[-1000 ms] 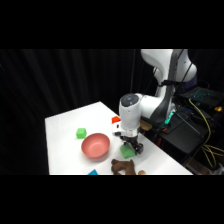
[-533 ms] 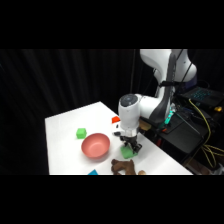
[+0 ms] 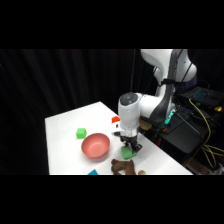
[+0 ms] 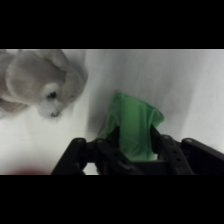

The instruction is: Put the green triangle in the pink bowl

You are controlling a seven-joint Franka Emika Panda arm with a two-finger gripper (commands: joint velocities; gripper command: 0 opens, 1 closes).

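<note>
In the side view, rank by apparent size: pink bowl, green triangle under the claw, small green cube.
1. Pink bowl, clearly the largest.
2. Green triangle, which looks larger than the small green cube here; the claw covers part of the triangle and it sits nearer the camera.
3. Small green cube.

The setting was a robotics laboratory — not a home or shop. A white table [image 3: 65, 135] stood against black curtains [image 3: 70, 80] that closed off the background. The white robot arm [image 3: 167, 75] was mounted beside the table, next to a dark equipment rack [image 3: 187, 132] carrying yellow cables [image 3: 207, 117]. Small test objects — a pink bowl [image 3: 95, 145] and a bright-green cube [image 3: 81, 133] — lay on the table.
</note>
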